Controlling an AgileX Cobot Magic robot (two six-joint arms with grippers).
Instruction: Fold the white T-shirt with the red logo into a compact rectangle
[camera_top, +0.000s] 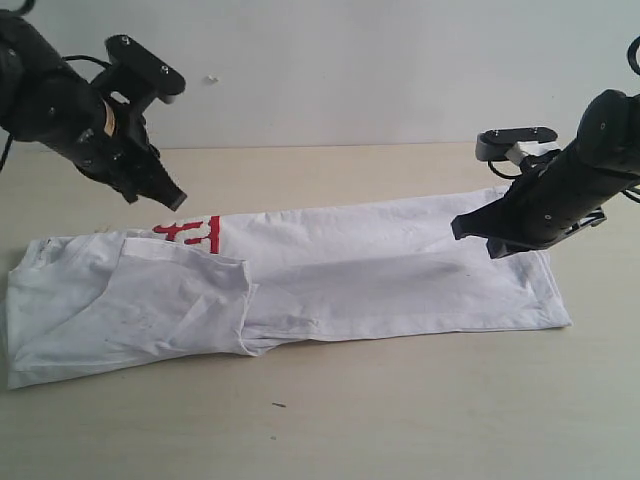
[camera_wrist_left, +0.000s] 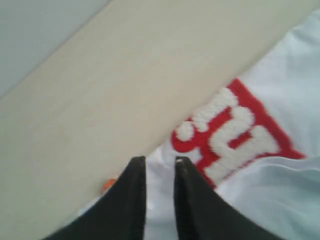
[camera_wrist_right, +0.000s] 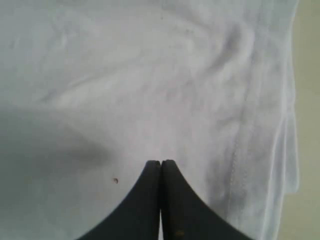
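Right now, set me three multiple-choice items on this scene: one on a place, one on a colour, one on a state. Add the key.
1. Where does the red logo show on the white T-shirt?
A) in the shirt's middle
B) at the wall-side edge, near the left tool
C) at the near hem

2. What colour are the logo's letters?
A) black
B) white
C) blue

3. How is the right tool?
A) wide open
B) shut on a sleeve
C) shut, holding nothing

Key:
1 B: the exterior view shows the red strip at that edge, just below that tool.
2 B: the left wrist view shows fuzzy white letters on red.
3 C: its fingertips meet above flat cloth.
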